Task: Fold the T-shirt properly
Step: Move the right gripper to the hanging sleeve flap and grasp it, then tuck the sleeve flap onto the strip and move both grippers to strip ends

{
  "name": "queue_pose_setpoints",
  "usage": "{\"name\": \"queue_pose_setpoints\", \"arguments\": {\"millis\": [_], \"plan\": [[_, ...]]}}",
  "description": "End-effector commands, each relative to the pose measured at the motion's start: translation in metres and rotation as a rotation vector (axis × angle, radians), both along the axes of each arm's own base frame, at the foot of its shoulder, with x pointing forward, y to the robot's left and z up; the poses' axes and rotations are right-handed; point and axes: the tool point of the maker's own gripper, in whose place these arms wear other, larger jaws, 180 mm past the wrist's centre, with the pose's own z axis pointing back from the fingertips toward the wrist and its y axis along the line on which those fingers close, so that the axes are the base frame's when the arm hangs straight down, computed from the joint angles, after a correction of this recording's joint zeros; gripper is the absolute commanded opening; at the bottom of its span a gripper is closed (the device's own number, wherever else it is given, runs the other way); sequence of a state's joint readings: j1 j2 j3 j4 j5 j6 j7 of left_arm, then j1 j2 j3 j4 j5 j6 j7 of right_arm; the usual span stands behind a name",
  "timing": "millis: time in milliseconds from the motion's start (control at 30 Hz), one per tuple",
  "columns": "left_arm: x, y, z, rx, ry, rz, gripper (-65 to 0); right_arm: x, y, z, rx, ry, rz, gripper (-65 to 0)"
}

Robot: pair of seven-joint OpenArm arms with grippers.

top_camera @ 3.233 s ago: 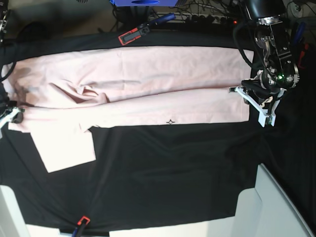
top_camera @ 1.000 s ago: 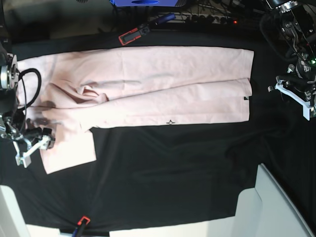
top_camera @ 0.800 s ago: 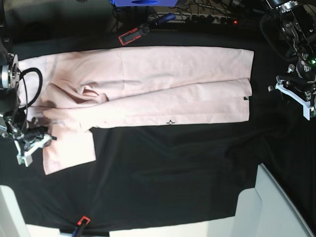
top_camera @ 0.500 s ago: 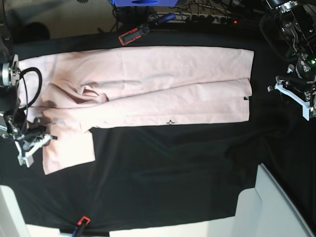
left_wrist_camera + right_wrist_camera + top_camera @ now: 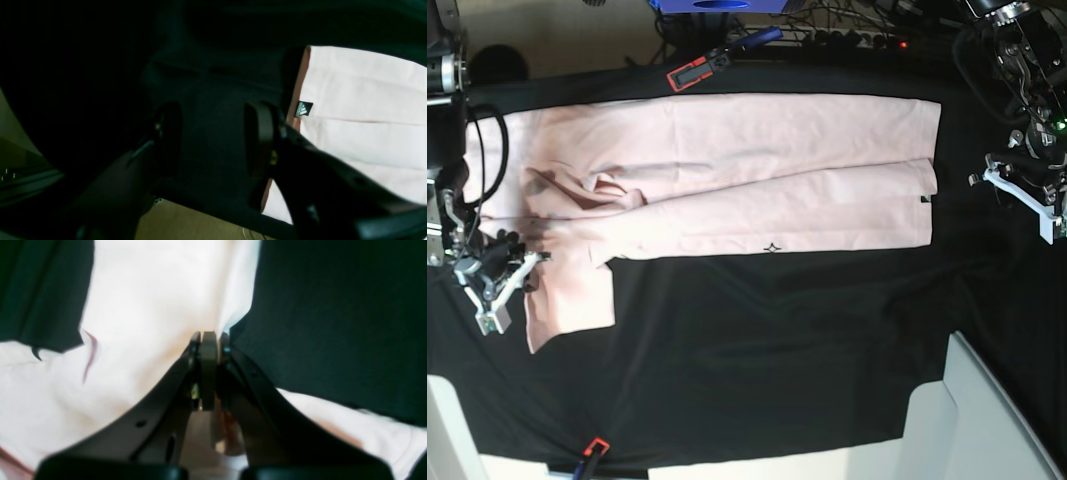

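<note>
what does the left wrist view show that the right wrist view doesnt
Only the left wrist view: the left gripper with jaws apart over the black table cloth, holding nothing, and a small black logo tag at the shirt's edge.

Only the right wrist view: the right gripper shut on a pinched-up fold of fabric, plus a dark red mark on the cloth.

Both: the pale pink T-shirt lying on the black cloth.

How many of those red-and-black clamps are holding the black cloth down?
2: one clamp at the far edge above the T-shirt, another clamp at the near edge. Others may be hidden.
</note>
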State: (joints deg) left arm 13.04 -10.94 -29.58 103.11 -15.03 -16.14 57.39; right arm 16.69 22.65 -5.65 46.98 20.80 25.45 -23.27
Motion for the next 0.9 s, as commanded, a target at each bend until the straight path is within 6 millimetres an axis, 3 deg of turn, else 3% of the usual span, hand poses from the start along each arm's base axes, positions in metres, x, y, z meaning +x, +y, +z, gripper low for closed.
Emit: {"name": "queue_pose_setpoints", "arguments": {"millis": [0, 233, 467, 867], "plan": [[0.005, 0.006, 0.012, 0.029, -0.031, -0.001, -34.8, 0.012, -0.004, 0.020, -0.004, -0.061, 0.007, -65.0], [0.007, 0.004, 0.011, 0.027, -0.028, -0.010, -34.8, -0.001, -0.011, 0.055, -0.050, -0.101, 0.016, -65.0], [0.015, -0.017, 0.004, 0.011, -0.014, -0.072, -34.9, -0.035, -0.008, 0.075, -0.112, -0.084, 0.049, -65.0], [0.022, -0.027, 0.003, 0.003, -0.018, -0.101, -35.1, -0.107, 0.020, 0.073, -0.113, 0.010, 0.060, -65.0]]}}
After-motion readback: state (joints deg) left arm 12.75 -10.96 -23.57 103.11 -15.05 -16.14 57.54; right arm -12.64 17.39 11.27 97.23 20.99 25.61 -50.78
